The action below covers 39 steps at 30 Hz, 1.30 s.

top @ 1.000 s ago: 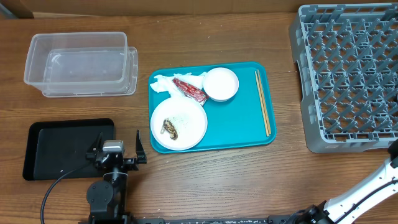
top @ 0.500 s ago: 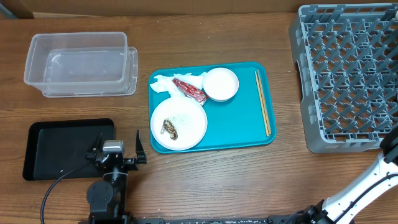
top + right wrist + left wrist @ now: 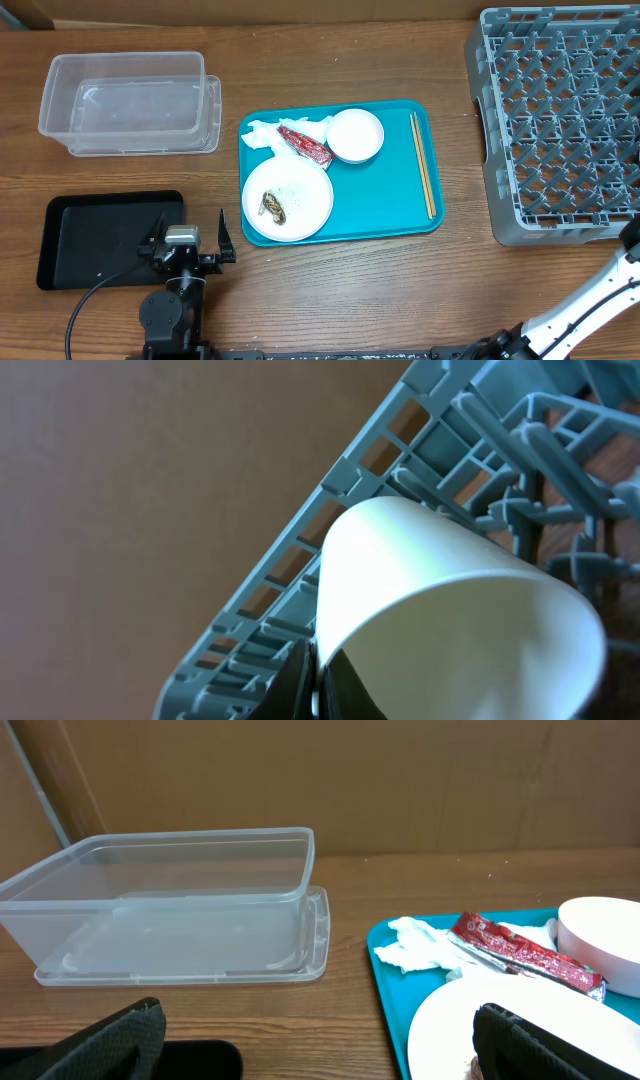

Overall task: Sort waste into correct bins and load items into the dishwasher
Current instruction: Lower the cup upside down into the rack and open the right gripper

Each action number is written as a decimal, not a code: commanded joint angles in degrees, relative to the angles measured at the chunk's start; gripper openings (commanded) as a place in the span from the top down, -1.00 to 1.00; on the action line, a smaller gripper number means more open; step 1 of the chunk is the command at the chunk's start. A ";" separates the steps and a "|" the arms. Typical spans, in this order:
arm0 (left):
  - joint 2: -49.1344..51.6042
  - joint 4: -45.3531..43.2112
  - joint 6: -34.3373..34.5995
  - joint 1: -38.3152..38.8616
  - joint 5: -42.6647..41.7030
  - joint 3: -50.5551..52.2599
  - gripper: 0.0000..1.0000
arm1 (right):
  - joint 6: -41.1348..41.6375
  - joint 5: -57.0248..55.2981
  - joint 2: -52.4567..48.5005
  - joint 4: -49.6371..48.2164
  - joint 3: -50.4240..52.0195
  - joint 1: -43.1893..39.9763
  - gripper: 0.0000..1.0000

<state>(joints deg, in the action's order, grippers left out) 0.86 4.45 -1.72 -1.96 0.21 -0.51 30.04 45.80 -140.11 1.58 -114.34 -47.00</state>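
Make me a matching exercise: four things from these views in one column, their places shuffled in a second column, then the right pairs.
Things
1. red wrapper
2. chopsticks
3. brown food scrap
4. white cup

Places
A. on the large plate
B. close against the grey dish rack
C. lying partly on the crumpled napkin
D. along the right side of the teal tray

Pairs: 1-C, 2-D, 3-A, 4-B
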 commanded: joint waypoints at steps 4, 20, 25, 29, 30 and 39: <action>-0.61 -0.02 -0.90 -0.04 -0.02 0.24 -1.00 | 3.02 0.33 -0.59 1.84 0.39 -2.23 0.92; -0.61 -0.02 -0.90 -0.04 -0.02 0.24 -1.00 | 3.04 1.68 3.06 6.78 0.28 -8.20 0.80; -0.61 -0.02 -0.90 -0.04 -0.02 0.24 -1.00 | 3.04 -1.38 7.67 12.17 0.28 -11.04 0.70; -0.61 -0.02 -0.90 -0.04 -0.02 0.24 -1.00 | 3.04 -8.20 12.68 17.70 0.28 -11.91 0.69; -0.61 -0.02 -0.90 -0.04 -0.02 0.24 -0.99 | 3.04 -9.51 13.73 18.53 0.28 -11.91 0.68; -0.61 -0.02 -0.90 -0.04 -0.02 0.24 -0.99 | -0.59 -16.26 17.44 18.73 0.28 -3.45 0.41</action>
<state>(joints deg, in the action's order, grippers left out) 0.86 4.45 -1.72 -1.96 0.21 -0.51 32.60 35.75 -123.22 19.29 -113.67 -55.86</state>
